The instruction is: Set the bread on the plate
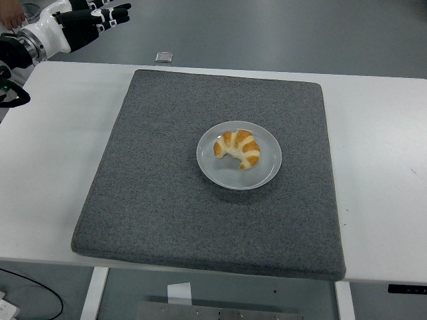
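At the centre of the frame you see the golden, curved croissant bread (238, 149) lying on the round pale grey plate (267, 175), which sits on the dark grey felt mat (167, 200) covering the white tabletop (380, 167). Your white-and-black left hand (90, 16) hovers at the upper left, fingers extended and holding nothing.

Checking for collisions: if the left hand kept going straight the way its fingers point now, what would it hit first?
Probably nothing: the left hand points rightward beyond the table's far edge, over bare floor, though depth is unclear.
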### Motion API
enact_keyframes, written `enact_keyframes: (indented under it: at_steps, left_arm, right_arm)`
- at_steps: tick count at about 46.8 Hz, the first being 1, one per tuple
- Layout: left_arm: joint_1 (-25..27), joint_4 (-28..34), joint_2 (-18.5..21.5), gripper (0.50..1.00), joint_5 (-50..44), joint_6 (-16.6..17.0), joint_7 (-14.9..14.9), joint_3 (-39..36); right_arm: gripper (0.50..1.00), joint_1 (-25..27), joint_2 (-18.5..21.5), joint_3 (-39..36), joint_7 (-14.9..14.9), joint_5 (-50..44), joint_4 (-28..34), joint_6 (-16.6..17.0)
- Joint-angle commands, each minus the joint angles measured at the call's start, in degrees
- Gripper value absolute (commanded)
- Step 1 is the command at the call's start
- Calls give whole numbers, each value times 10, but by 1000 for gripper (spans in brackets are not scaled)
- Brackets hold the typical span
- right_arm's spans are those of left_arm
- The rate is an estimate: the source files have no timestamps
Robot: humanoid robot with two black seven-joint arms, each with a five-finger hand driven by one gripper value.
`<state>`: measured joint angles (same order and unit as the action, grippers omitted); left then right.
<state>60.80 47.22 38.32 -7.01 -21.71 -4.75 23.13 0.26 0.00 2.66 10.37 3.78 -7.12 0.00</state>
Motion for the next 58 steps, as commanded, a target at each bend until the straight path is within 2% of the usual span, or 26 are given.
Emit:
enact_keyframes:
  at_steps: [1, 11, 21, 38, 46, 58]
  left_arm:
    - [-16, 0, 0, 1000, -6, 0, 0, 1]
    - [-39, -17, 0, 1000, -38, -1, 1, 21]
    - [-41, -37, -7, 1000, -74, -17, 1, 23]
    - [-37, -45, -18, 1000, -75, -16, 1, 26]
    - [-36, -59, -37, 1000, -73, -17, 1, 26]
    - [-32, -59, -38, 1000, -74, -16, 1, 27]
  right_arm:
    - [932, 0, 0, 0, 0, 0, 0, 0]
    - [932, 0, 0, 0, 0, 0, 0, 0]
    - [932, 0, 0, -2, 0, 2, 0, 4]
    - [932, 0, 0, -5, 0, 3, 0, 4]
    - [932, 0, 0, -5, 1, 4, 0, -1]
    - [932, 0, 0, -5, 2, 8, 0, -1]
